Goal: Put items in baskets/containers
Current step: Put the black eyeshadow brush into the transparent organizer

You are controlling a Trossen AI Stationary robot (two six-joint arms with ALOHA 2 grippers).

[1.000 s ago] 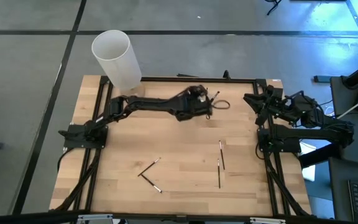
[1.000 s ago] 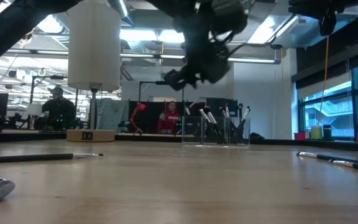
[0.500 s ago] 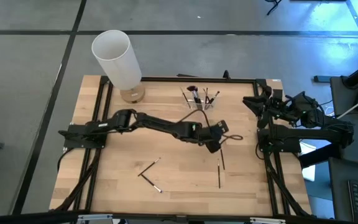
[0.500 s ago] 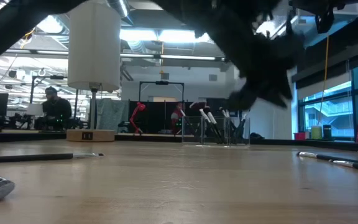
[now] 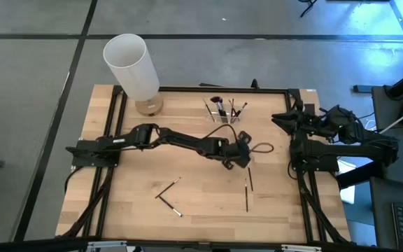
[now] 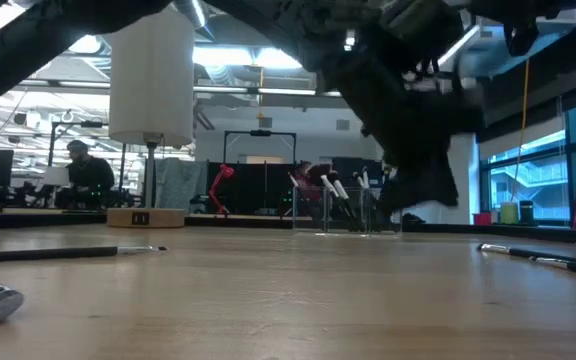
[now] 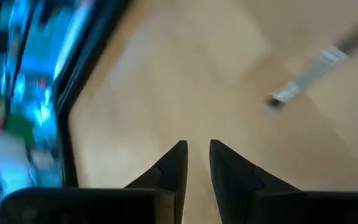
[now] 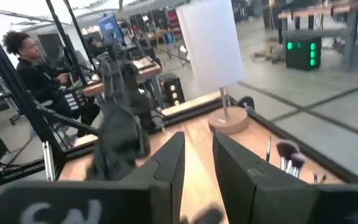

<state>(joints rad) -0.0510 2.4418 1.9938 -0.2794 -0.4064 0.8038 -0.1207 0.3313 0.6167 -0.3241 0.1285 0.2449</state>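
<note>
My left gripper (image 5: 247, 163) (image 7: 196, 152) hovers low over the table's right middle, its fingers a narrow gap apart with nothing between them. Just ahead of it lies a black brush with a silver ferrule (image 7: 307, 76). Two thin brushes (image 5: 250, 179) (image 5: 246, 197) lie flat on the wood near the gripper, and two more (image 5: 167, 189) (image 5: 171, 205) lie crossed at the near left. The clear container (image 5: 224, 114) (image 6: 358, 210) stands at the far edge with several brushes upright in it. My right gripper (image 5: 278, 117) (image 8: 197, 155) waits raised at the far right, open and empty.
A tall white lamp with a round wooden base stands at the far left corner. A black cable loop (image 5: 261, 148) hangs beside my left wrist. Dark frame rails (image 5: 296, 175) edge the table. People sit in the room beyond the table.
My left gripper has left the container at the far edge and swung toward the near right, sinking toward the table and rolling its wrist. It now stands low by the brushes at the right. The container, hidden before, shows with its brushes upright.
</note>
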